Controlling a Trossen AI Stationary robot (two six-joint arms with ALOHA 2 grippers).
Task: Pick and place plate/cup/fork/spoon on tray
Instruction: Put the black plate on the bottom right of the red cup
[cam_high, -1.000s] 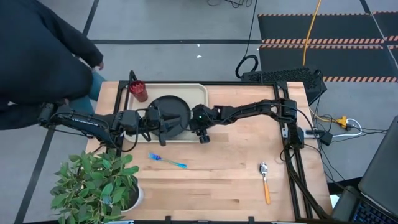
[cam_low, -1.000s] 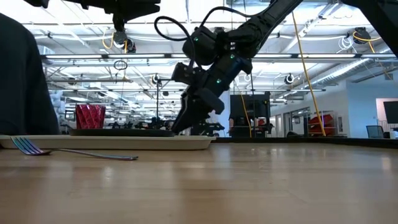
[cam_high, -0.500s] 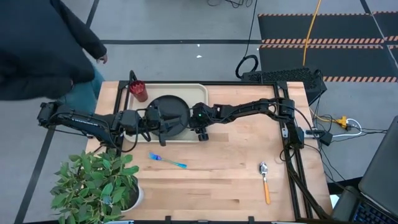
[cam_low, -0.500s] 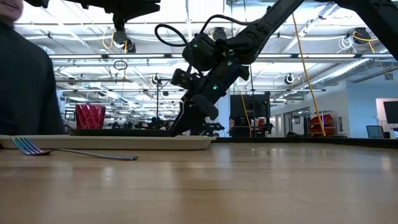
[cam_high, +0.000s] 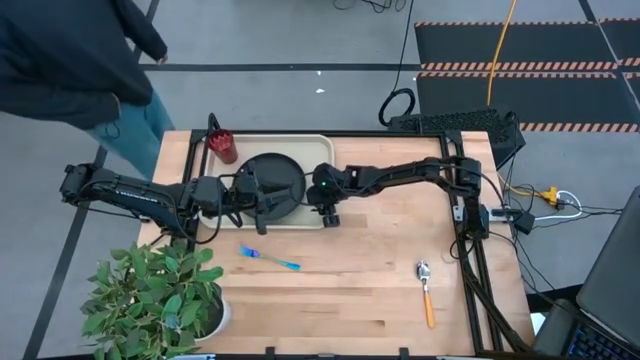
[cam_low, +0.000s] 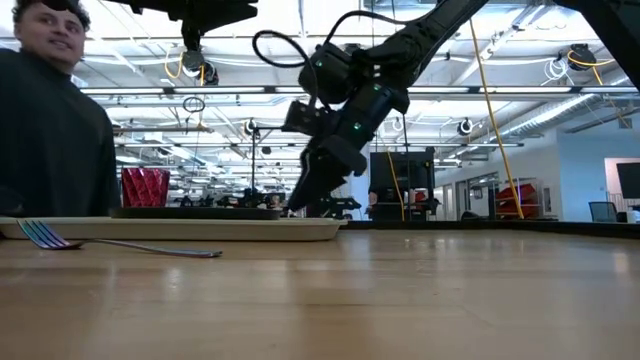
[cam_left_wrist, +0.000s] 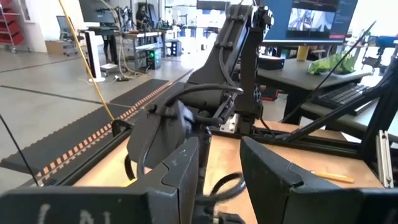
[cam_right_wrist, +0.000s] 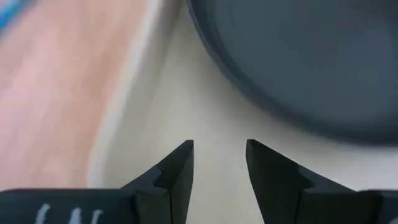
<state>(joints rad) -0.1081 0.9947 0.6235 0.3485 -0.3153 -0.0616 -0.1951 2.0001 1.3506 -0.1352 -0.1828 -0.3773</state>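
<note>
The black plate (cam_high: 285, 178) lies flat on the beige tray (cam_high: 322, 150) at the table's far left. The red cup (cam_high: 222, 146) stands at the tray's far left corner. The blue fork (cam_high: 268, 258) lies on the wood nearer than the tray. The spoon (cam_high: 427, 293), with its orange handle, lies near the table's right front. My left gripper (cam_left_wrist: 219, 146) hovers open and level above the plate's middle and right part. My right gripper (cam_right_wrist: 219, 152) is open and slants down over the tray's near right corner (cam_high: 327, 213), beside the plate's rim (cam_right_wrist: 298, 56).
A potted plant (cam_high: 160, 300) fills the table's near left corner. A person (cam_high: 70, 60) stands beyond the far left corner. Bare wood (cam_high: 360, 270) stretches between the fork and the spoon.
Both arms have stayed in place. The person beyond the far left corner has shifted farther from the table's left edge.
</note>
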